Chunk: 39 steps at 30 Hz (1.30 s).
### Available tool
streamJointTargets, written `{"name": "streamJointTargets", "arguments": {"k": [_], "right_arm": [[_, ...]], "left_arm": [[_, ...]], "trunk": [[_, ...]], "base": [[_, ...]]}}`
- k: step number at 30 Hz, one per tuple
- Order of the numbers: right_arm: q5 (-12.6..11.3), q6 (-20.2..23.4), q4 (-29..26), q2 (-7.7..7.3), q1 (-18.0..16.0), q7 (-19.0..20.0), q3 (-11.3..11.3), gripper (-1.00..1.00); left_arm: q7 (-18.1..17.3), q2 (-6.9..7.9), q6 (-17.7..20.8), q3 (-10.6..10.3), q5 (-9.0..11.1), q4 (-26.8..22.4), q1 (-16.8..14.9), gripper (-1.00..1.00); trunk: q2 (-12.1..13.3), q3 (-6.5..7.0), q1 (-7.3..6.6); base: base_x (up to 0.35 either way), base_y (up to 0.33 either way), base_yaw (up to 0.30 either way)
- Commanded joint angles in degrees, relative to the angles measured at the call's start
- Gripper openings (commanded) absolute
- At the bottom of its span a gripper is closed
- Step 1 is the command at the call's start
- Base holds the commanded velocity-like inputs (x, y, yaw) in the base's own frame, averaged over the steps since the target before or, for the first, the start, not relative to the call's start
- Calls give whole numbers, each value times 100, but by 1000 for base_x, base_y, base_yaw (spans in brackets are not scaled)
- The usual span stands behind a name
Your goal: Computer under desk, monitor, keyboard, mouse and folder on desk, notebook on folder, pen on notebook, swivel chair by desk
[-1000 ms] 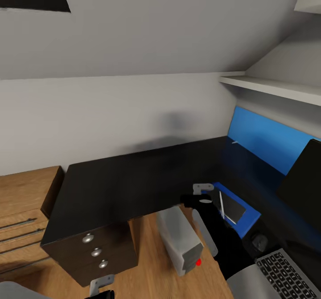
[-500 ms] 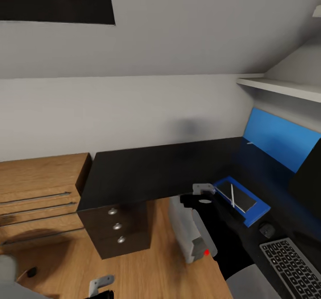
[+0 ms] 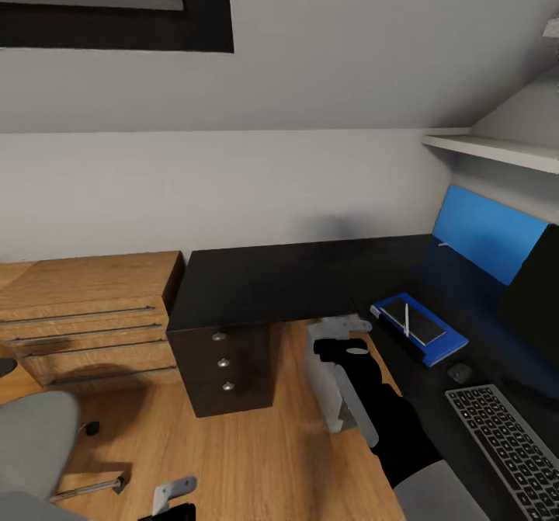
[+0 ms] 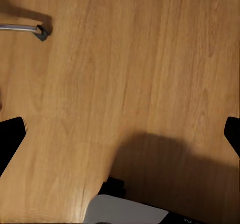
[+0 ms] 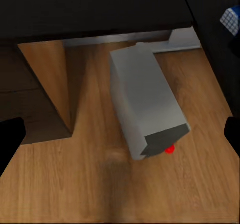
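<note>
Sloped white ceiling (image 3: 349, 47) (skylight (image 3: 116, 1)), wood floor (image 3: 233, 459)

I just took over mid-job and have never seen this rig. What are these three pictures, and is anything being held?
It is a wheeled robot with two arms. The large picture looks down from its head; the other two look along each hand. On the black desk lie the blue folder with notebook and pen stacked, the mouse and the keyboard. The right wrist view shows the computer on the floor. The swivel chair is at lower left. Both hands look open, holding nothing.
</note>
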Motion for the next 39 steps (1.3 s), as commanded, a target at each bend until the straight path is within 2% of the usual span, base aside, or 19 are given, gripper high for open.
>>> {"name": "streamJointTargets", "arguments": {"k": [1, 4, 13, 17, 18, 21, 24, 28, 30, 32, 36, 38, 39], "right_arm": [[-61, 13, -5, -2, -6, -58, 10, 100], [-62, 13, -5, -2, -6, -57, 8, 100], [-46, -3, 101, -2, -3, -50, 79, 100], [-45, -72, 181, -5, 0, -54, 455, 100], [-40, -230, 212, -8, 2, -59, 794, 100], [-37, -477, 305, -21, 10, -58, 1011, 100], [-42, -642, 444, -30, 18, -56, 1069, 100], [-66, -1158, 861, -46, 139, -55, 1100, 100], [-50, -1592, 1071, -48, 347, -59, 1109, 100], [-40, -2137, 1459, -47, 836, -44, 1122, 100], [-35, -2631, 1945, -52, 1062, -40, 1119, 100], [-35, -3162, 2473, -50, 1143, -40, 1118, 100], [-36, -3583, 2890, -47, 1176, -40, 1118, 100]], "left_arm": [[10, 1, -33, -25, 25, -9, -11, 100], [12, 1, -33, -25, 25, 39, -11, 100], [-3, 1, -33, -25, 25, 103, -11, 100], [-2, 1, -35, -25, 25, 104, -11, 100], [7, 1, -39, -25, 25, 105, -11, 100], [13, 5, -41, -25, 25, 154, -11, 100], [15, 2, -41, -25, 28, 253, -11, 100], [9, 5, -43, -25, 32, 328, -11, 100], [1, 8, -65, -24, 33, 339, -11, 100], [-9, -3, -80, -25, 33, 340, 8, 100], [-12, -16, -83, -25, 34, 345, 108, 100], [-14, -21, -88, -25, 34, 347, 214, 100], [-17, -19, -97, -25, 34, 348, 298, 100]], "trunk": [[-7, -8, -2], [-7, -8, -2], [-7, -8, -2], [-7, -9, -2], [33, 8, -24], [153, 60, -90], [273, 113, -156], [434, 185, -244], [514, 221, -288], [594, 257, -332], [755, 328, -420], [835, 364, -463], [875, 382, -485]], "base": [[-337, 0, 2], [-312, 0, 1], [-5, 0, 236], [0, 0, 274], [0, 0, 213], [0, 0, 126], [0, 0, 40], [0, 0, 9], [0, 0, 3], [0, 0, 1], [0, 0, 0], [0, 0, 0], [0, 0, 0]]}}
